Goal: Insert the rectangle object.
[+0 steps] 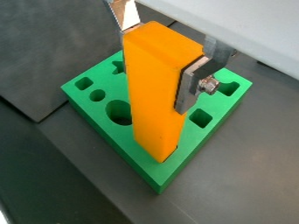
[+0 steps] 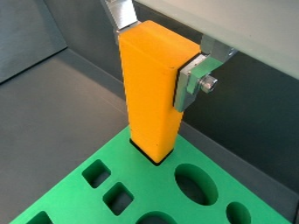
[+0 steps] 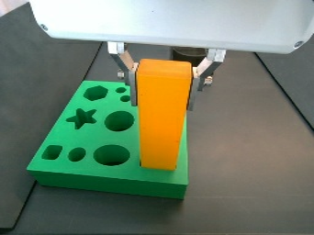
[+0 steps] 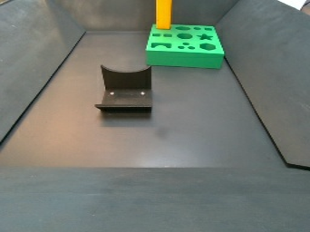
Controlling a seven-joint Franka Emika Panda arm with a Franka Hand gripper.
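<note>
The rectangle object (image 1: pixel 158 96), a tall bright orange block, stands upright in a slot at one edge of the green board (image 1: pixel 163 175); a dark seam rings its foot in a wrist view (image 2: pixel 152 96). My gripper (image 1: pixel 158 61) is directly above the board, shut on the block's upper end. One silver finger lies against the far side, and the other finger's dark pad (image 1: pixel 187 83) is pressed on the near side. Both side views show the block (image 3: pixel 166 110) (image 4: pixel 162 11) upright in the board (image 3: pixel 110 181). The gripper (image 3: pixel 163 83) is out of frame in the far side view.
The board (image 4: pixel 182 56) has round, star and rectangular holes and lies at the far end of the dark floor. The fixture (image 4: pixel 123 89) stands mid-floor, well away from it. Dark sloped walls enclose the work area.
</note>
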